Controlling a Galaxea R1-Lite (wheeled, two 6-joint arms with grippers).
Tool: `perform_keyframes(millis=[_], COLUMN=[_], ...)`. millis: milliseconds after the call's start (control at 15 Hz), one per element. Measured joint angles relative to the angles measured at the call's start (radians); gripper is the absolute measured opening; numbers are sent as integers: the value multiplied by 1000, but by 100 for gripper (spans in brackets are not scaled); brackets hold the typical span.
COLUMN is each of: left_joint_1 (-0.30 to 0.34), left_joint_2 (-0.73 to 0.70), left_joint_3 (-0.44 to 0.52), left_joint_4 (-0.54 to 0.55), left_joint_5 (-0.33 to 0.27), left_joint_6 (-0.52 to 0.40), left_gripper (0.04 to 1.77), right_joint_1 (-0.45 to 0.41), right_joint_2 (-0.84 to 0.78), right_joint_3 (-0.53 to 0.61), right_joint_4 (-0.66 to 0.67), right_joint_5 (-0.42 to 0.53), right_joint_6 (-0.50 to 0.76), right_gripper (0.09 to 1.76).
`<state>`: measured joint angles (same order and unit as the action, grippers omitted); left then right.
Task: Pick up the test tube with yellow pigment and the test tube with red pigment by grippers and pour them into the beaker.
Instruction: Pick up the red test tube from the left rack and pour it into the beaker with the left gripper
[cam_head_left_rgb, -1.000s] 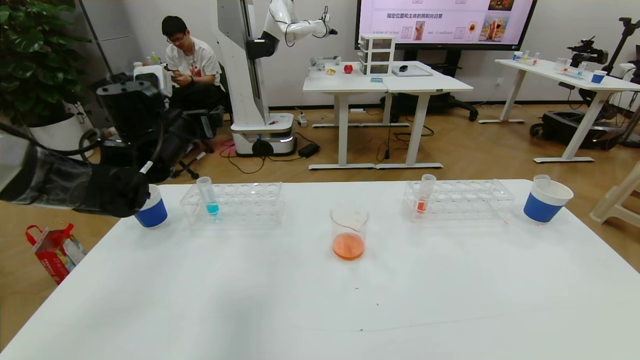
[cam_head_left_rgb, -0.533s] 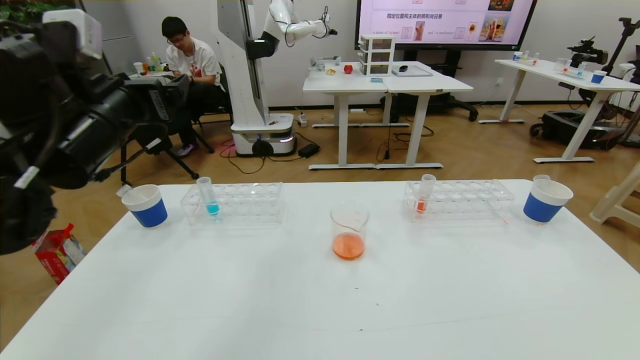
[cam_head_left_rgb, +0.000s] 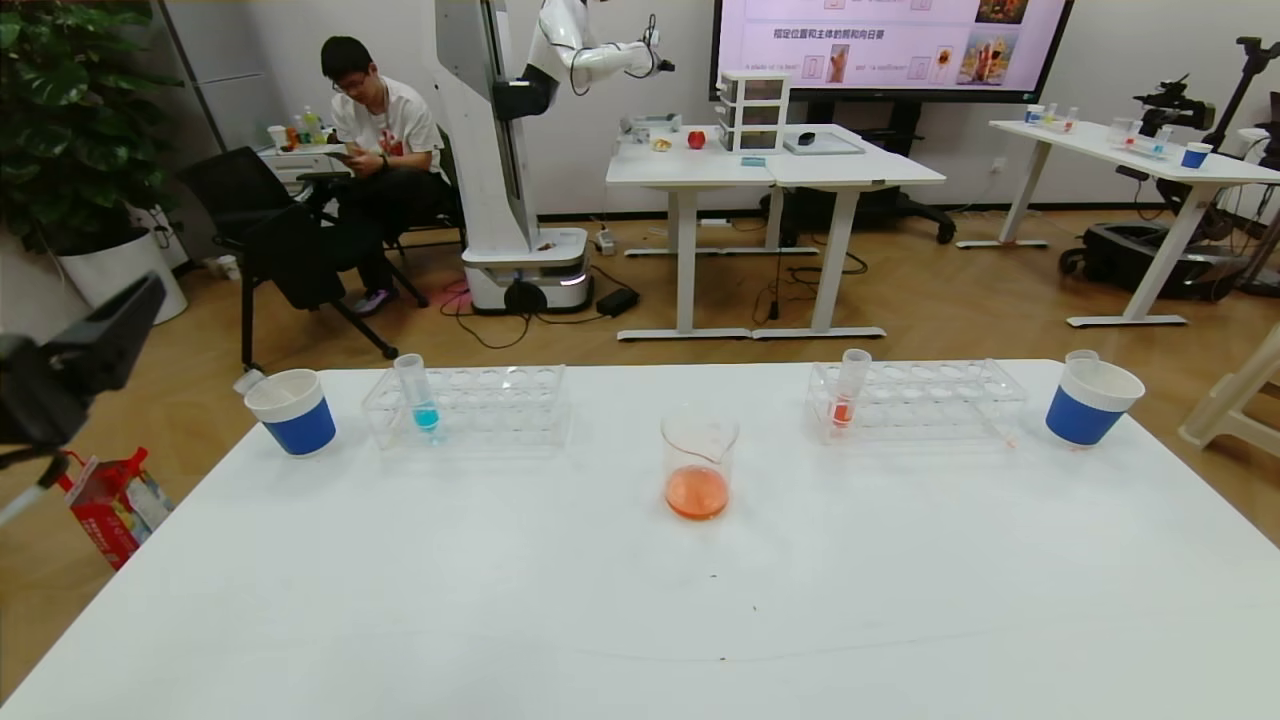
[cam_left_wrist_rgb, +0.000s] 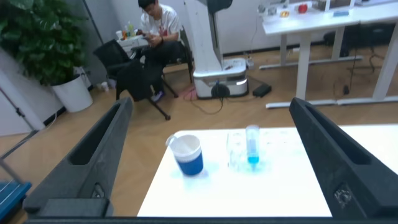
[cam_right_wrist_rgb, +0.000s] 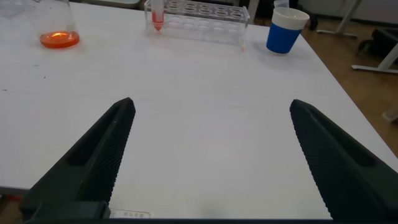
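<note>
Standing near the middle of the white table, the beaker holds a shallow pool of orange-red liquid. Toward the far edge on the right, a clear rack carries the test tube with red pigment upright at its left end, with a blue-and-white cup near the far right corner. Toward the far left, a second clear rack holds an upright tube of blue liquid, and another blue-and-white cup sits by the far left corner with a small tube end poking over its rim. I can't pick out a tube with yellow pigment anywhere. The left gripper hangs off the table's left edge, fingers spread wide and empty, facing the cup and blue tube. The right gripper hovers low over the near right part of the tabletop, fingers likewise wide apart with nothing between them.
</note>
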<state>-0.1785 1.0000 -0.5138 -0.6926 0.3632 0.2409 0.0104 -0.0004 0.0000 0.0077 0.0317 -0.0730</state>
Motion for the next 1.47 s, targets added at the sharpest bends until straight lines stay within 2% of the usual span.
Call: perform_keyframes(millis=[333,467,667,800,933,1000,1067,1133,1333,1400,1467], left_joint_1=[3,11,101,153,170,173,176,177,178,178,178], left_joint_2=[-429,-566,-670,-727,-809,-864,-910,-943,-988,-995,-998], left_joint_3=[49,61,82,91,107,127,159,195,380,444,479], left_joint_4=[526,660,683,703,729,730,702,634,514,518,598], left_joint_5=[27,29,12,-52,-116,-186,-240,-261,-296,-313,-332], left_joint_6=[1,-9,-17,-18,-23,-36,-92,-139,-172,-184,-189], left_gripper=[175,175,175,175,175,175,175,175,175,175,175], right_joint_1=[0,0,0,0,0,0,0,0,0,0,0], right_joint_2=[0,0,0,0,0,0,0,0,0,0,0], right_joint_3=[0,0,0,0,0,0,0,0,0,0,0], right_joint_4=[0,0,0,0,0,0,0,0,0,0,0], right_joint_5=[0,0,0,0,0,0,0,0,0,1,1], right_joint_6=[0,0,0,0,0,1,1,1,1,1,1], right_gripper=[174,174,174,174,174,174,174,174,174,174,174])
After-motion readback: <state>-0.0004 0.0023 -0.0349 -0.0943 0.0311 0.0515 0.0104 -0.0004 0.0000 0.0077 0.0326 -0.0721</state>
